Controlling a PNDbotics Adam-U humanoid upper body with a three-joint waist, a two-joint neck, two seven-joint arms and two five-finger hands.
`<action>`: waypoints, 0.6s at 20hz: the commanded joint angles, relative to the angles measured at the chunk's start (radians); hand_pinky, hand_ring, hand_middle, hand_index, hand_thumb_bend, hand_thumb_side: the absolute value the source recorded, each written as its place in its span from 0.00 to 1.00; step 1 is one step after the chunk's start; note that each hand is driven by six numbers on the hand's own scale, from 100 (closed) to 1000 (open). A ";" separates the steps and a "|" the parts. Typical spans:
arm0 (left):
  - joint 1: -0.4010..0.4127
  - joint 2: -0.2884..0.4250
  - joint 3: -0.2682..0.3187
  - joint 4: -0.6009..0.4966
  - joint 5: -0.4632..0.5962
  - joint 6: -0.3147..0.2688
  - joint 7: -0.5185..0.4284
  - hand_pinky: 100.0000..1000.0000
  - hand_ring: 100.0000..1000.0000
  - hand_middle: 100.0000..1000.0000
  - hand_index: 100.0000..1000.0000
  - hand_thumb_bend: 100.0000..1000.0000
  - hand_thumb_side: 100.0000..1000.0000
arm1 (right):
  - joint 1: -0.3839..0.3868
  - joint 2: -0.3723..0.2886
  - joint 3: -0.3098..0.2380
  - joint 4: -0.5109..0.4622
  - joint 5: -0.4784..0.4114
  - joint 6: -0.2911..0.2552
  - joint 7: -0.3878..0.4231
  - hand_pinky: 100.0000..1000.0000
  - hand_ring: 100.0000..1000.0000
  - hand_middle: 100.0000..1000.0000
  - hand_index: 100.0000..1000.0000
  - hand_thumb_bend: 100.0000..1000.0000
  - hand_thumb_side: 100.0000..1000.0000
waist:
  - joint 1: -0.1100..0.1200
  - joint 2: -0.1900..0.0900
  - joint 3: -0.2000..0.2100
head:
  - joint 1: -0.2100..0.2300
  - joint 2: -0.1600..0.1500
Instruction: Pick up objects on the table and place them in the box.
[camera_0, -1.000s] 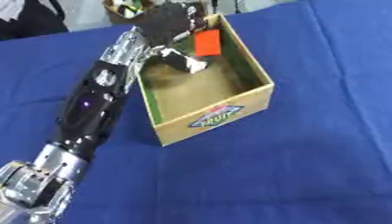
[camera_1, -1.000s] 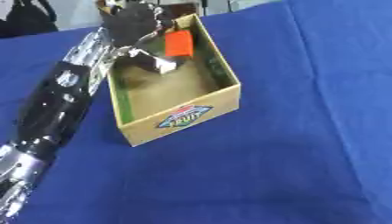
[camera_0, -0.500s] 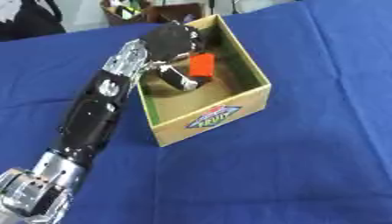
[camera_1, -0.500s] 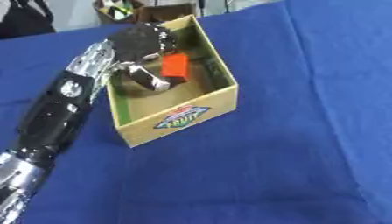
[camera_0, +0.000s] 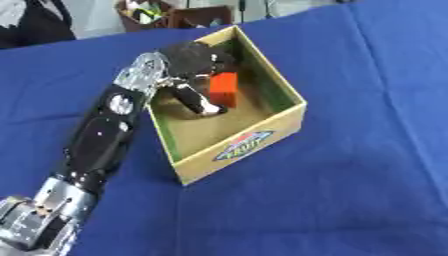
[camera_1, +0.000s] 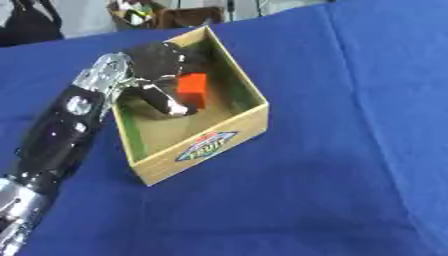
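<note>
Matt cardboard box (camera_0: 262, 135) on blue cloth (camera_0: 367, 190); glossy black arm (camera_0: 96, 145).

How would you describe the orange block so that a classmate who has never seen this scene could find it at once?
Find the open cardboard box on the blue tablecloth. Inside it, toward the far end, the robot's left hand reaches in, and the orange block sits against its fingers. It is the only bright orange thing in the brown box.

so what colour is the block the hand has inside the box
Orange-red. The block shows best in the right eye view, beside the left hand inside the box.
</note>
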 joint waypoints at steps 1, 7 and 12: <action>-0.007 0.016 0.041 -0.060 0.078 0.000 -0.014 0.76 0.90 0.92 1.00 0.98 1.00 | -0.002 -0.006 -0.010 -0.022 0.004 0.001 -0.004 0.74 0.57 0.45 0.68 0.00 0.71 | -0.014 -0.023 0.004 | -0.008 0.005; 0.002 0.040 0.061 -0.137 0.228 -0.007 -0.097 0.74 0.89 0.92 1.00 1.00 1.00 | 0.006 -0.006 -0.012 -0.022 0.006 0.000 -0.010 0.74 0.57 0.45 0.68 0.00 0.70 | -0.021 -0.030 0.007 | -0.016 0.005; 0.005 0.043 0.064 -0.162 0.273 0.006 -0.116 0.72 0.88 0.91 1.00 0.99 1.00 | 0.008 -0.005 -0.011 -0.022 0.005 -0.001 -0.010 0.74 0.57 0.45 0.68 0.00 0.70 | -0.027 -0.031 0.006 | -0.016 0.001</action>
